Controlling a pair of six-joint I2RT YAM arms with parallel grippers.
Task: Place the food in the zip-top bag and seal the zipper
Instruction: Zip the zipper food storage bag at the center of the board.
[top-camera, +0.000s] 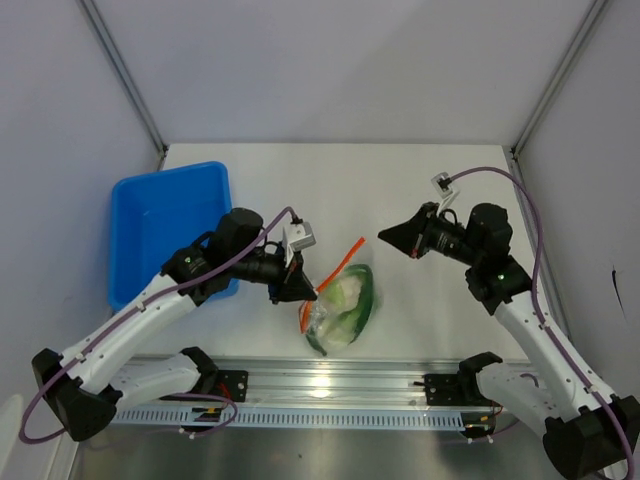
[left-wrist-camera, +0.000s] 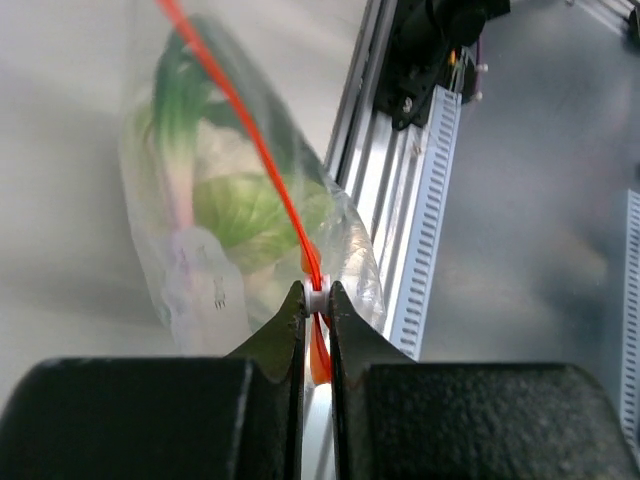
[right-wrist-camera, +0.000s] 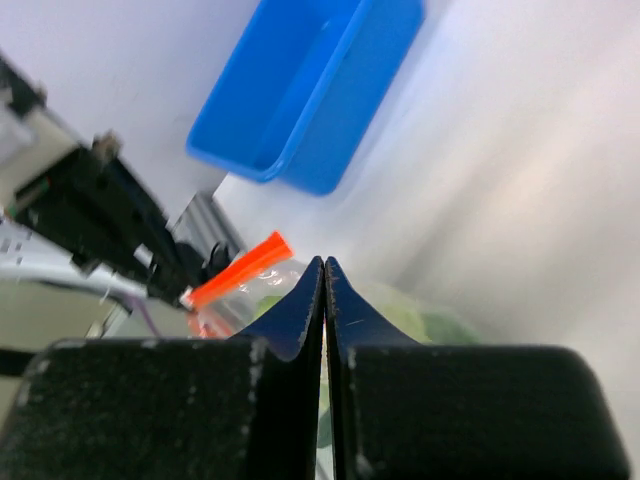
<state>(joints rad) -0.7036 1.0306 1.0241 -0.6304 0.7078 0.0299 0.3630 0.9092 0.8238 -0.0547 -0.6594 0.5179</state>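
Left gripper (left-wrist-camera: 317, 293): its two dark fingers are pinching the thin orange-red zipper strip (left-wrist-camera: 243, 120) at one end of the clear, crinkly plastic zip-top bag (left-wrist-camera: 160, 280). The jaws are standing almost together, clamped on the strip. A small white piece (left-wrist-camera: 317, 300) is sitting between the tips, right where the strip is passing through.

From the pinch the strip is running away in a long curve across the top of the bag. In the top view its free end is sticking up and to the right. I cannot tell whether the mouth is sealed along its length.

The bag is hanging from the left gripper above the white table (top-camera: 420, 180), between the two arms and just beyond the aluminium rail (top-camera: 330, 378) at the near edge. The pale white-and-green leafy toy vegetables (left-wrist-camera: 240, 205) are showing through the plastic, inside the bag, with green stalks beside them.

Right gripper (right-wrist-camera: 324, 268): its fingertips are pressing together with nothing between them. It is hovering to the right of the bag, apart from it, and pointing left toward the strip's free end.

The blue plastic bin (top-camera: 160, 225) is sitting at the far left of the table, well apart from the bag. In the top view the left arm is crossing in front of the bin's near right corner. A purple cable (top-camera: 530, 215) is looping over the right arm.
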